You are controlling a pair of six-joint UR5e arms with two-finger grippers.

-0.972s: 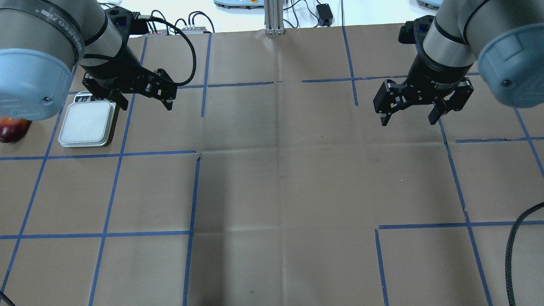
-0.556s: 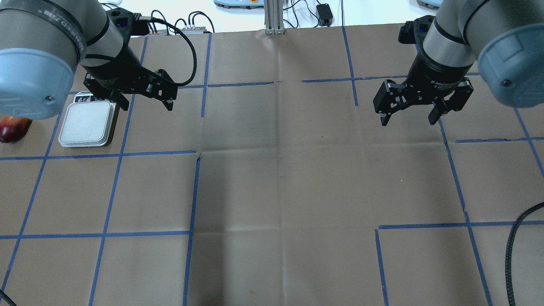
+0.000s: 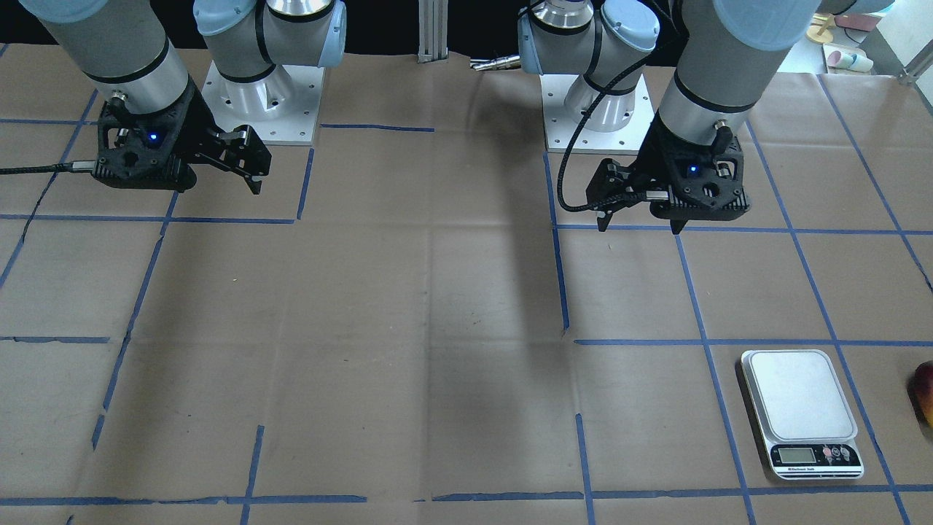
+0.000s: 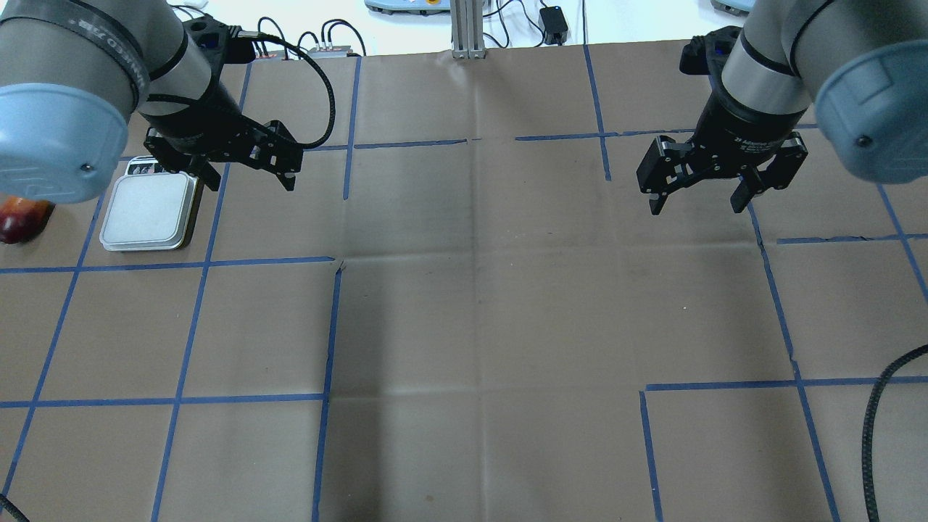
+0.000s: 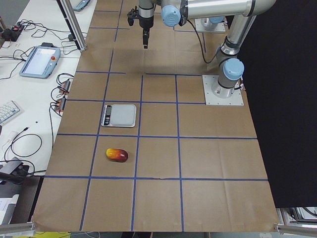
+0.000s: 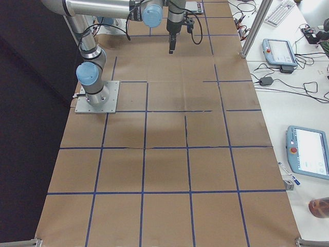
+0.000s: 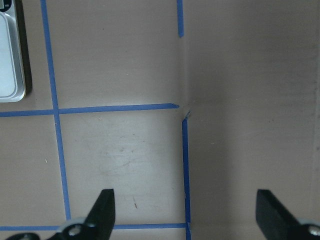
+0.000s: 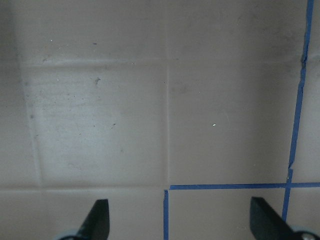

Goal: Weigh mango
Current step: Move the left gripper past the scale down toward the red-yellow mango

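The mango (image 4: 20, 222), dark red fading to yellow, lies on the brown paper at the far left, partly under my left arm's elbow. It also shows in the front view (image 3: 924, 390) and the left side view (image 5: 117, 155). The scale (image 4: 148, 211), silver with a white plate, stands just right of it with nothing on it, and it shows in the front view (image 3: 799, 405) too. My left gripper (image 4: 250, 183) hangs open and empty above the table, beside the scale's far right corner. My right gripper (image 4: 696, 207) hangs open and empty far to the right.
Blue tape lines grid the brown paper. An aluminium post (image 4: 467, 29) and cables stand at the far edge. A black cable (image 4: 873, 428) loops in at the near right. The arm bases (image 3: 255, 95) sit on the robot's side.
My left arm has shifted slightly and its elbow covers a bit less of the mango. Its gripper has barely moved. The right arm, mango and scale are unchanged.
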